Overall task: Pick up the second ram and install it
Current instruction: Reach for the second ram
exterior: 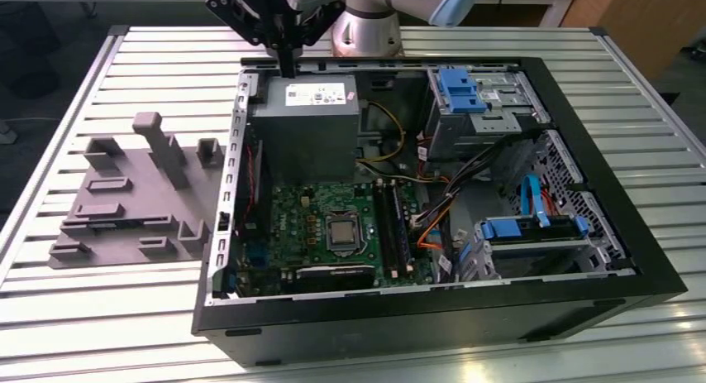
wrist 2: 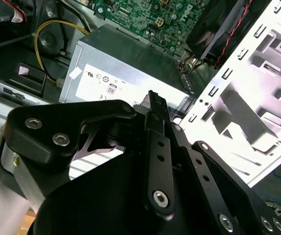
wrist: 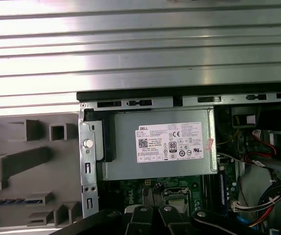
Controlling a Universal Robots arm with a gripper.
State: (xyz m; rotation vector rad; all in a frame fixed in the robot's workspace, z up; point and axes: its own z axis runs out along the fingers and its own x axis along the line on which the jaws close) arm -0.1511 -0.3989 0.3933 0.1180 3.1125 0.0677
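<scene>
Gripper: I read the fingers of the gripper (exterior: pixel 287 64) as pressed together with nothing between them. In the second wrist view they run up to a single narrow tip (wrist 2: pixel 154 100).
Gripper position: it hangs over the far rim of the open computer case (exterior: pixel 441 317), just above the power supply (exterior: pixel 309 118), and I see no contact with either.
Power supply: this grey box with a white label sits in the case's far corner on the exterior view's left, and I have it in both wrist views (wrist: pixel 165 144) (wrist 2: pixel 126 73).
Motherboard: the green board (exterior: pixel 320 209) lies nearer the case's front edge, with the black memory sockets (exterior: pixel 392 226) along its side.
Second ram: I take the dark bluish strip (wrist: pixel 11 201) lying in a slot of the grey tray (wrist: pixel 57 196) for it. It is well apart from the gripper.
Tray: it rests (exterior: pixel 121 234) on the slatted table (exterior: pixel 111 333), between the table's edge at the exterior view's left and the case wall.
</scene>
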